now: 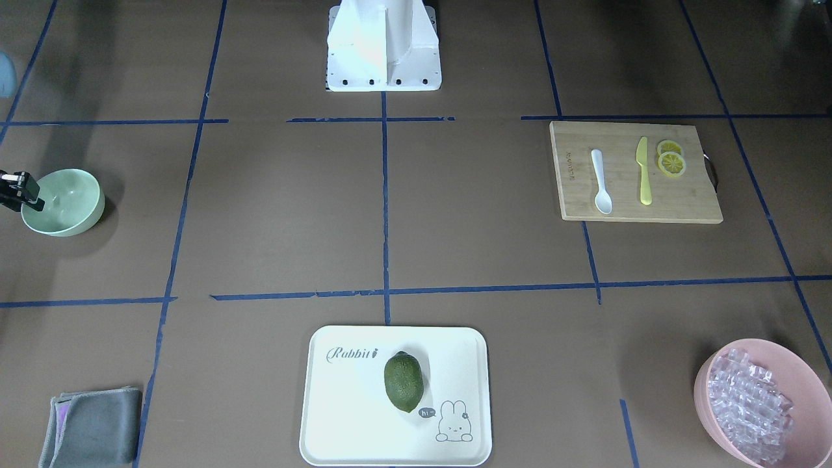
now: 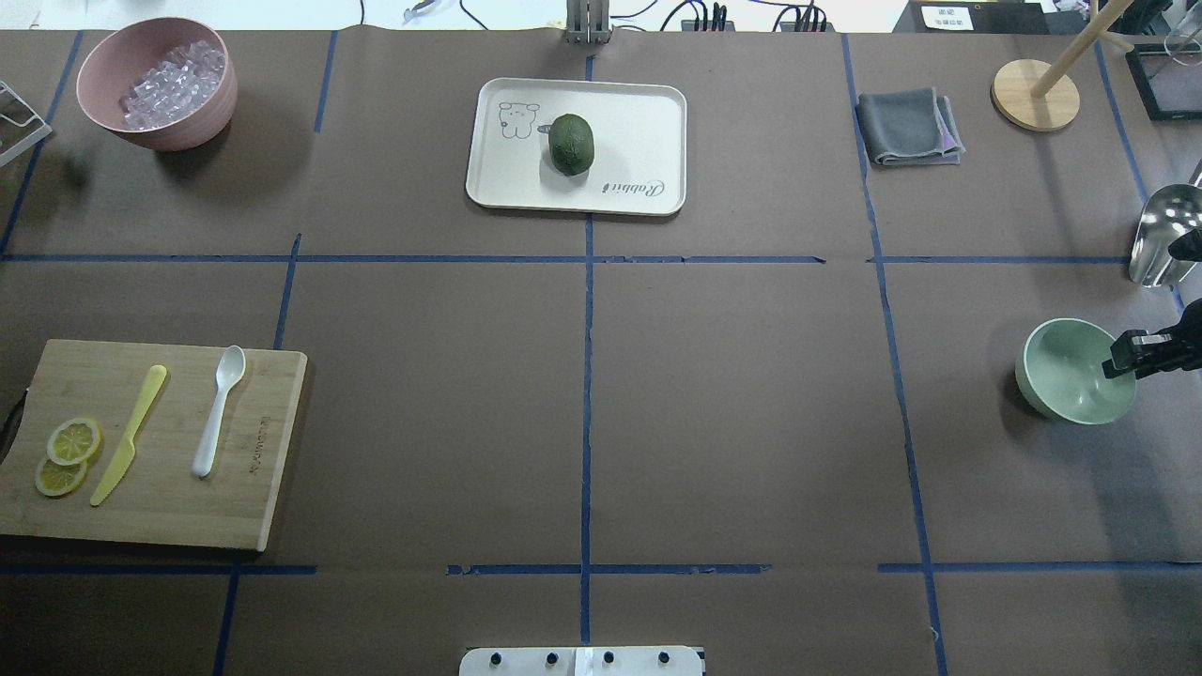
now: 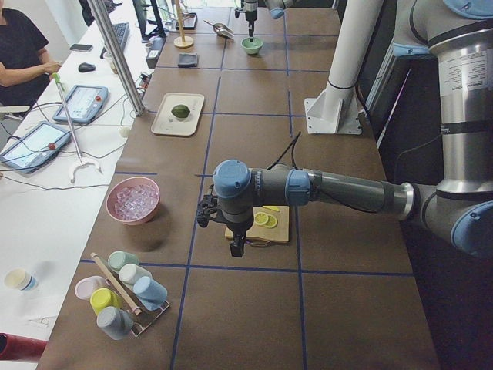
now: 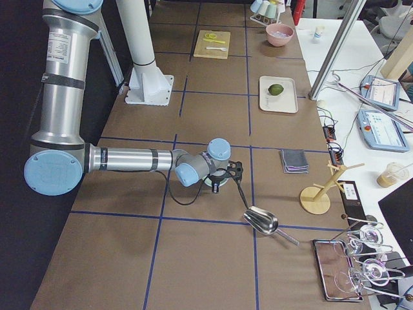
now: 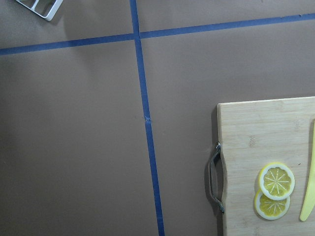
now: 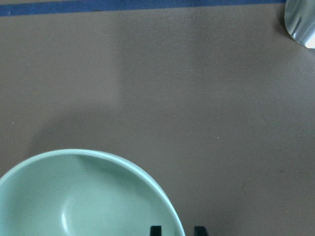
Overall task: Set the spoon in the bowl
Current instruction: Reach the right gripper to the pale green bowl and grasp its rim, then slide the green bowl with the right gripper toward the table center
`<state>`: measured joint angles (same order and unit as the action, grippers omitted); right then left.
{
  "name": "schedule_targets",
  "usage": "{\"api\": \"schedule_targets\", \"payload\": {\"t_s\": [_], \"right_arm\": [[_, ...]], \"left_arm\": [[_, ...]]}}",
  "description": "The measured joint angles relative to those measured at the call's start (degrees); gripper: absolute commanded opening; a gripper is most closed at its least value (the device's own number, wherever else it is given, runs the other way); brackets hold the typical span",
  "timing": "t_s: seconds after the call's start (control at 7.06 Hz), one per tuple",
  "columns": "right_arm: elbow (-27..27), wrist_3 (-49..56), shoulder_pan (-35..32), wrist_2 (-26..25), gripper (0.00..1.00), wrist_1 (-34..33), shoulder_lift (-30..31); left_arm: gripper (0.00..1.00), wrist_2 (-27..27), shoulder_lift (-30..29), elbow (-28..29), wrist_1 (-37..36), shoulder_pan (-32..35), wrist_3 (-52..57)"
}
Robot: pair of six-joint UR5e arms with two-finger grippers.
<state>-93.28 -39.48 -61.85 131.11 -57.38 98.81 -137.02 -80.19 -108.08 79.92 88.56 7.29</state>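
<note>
The white spoon lies on a bamboo cutting board, beside a yellow knife; it also shows in the overhead view. The mint-green bowl sits empty at the far other end of the table. My right gripper is at the bowl's outer rim. In the right wrist view one fingertip is inside the rim and one outside, with small gaps, so it is open. My left gripper hangs above the board's lemon end; I cannot tell if it is open or shut.
A yellow knife and lemon slices share the board. A pink bowl of clear pieces, a white tray with a green fruit, a grey cloth and a metal scoop are spread around.
</note>
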Motion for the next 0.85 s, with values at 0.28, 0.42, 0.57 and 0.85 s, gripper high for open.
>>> {"api": "schedule_targets", "payload": {"t_s": [0.28,0.42,0.57,0.85], "right_arm": [[-1.47,-2.05,0.84,1.5,0.0,0.77,-0.63],[-3.99,-6.11,2.18,3.16,0.0,0.65,-1.89],[-6.85,-14.14,5.44,3.78,0.0,0.51,-4.76],[-9.3,-33.47,15.85,-0.1,0.0,-0.46,-15.02]], "left_arm": [[1.0,0.0,0.03,-0.02,0.03,0.03,0.0],[1.0,0.0,0.03,-0.02,0.03,0.03,0.0],[1.0,-0.02,0.03,-0.14,0.0,0.03,-0.02],[1.0,-0.04,-0.03,-0.39,-0.01,-0.02,-0.02]]}}
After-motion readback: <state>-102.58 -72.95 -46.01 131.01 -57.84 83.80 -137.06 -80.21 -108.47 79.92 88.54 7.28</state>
